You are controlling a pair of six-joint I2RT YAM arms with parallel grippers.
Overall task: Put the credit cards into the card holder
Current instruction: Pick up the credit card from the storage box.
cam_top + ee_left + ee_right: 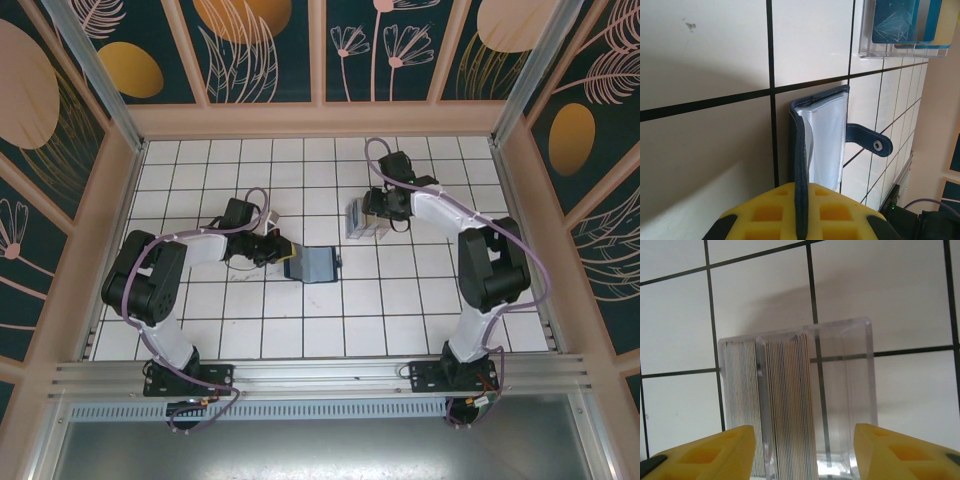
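Note:
The dark navy card holder (312, 264) lies open on the white tiles at the middle. In the left wrist view the card holder (826, 132) shows greyish-white inner pockets and a clasp tab (871, 141) sticking out to the right. My left gripper (801, 202) is shut on its raised navy cover, pinched edge-on between the yellow fingers (760, 215). The credit cards (786, 405) stand edge-on in two packed stacks inside a clear slotted rack (860, 380). My right gripper (804, 452) hangs open over the rack, a finger on each side, touching nothing. From above, the right gripper (378, 208) sits by the rack (360, 220).
The rack's right-hand slot holds no cards. In the left wrist view the rack (905, 50) shows blue and beige card faces at the top right. Wooden walls (110, 230) ring the tiled floor, and an aluminium rail (320, 375) runs along the near edge.

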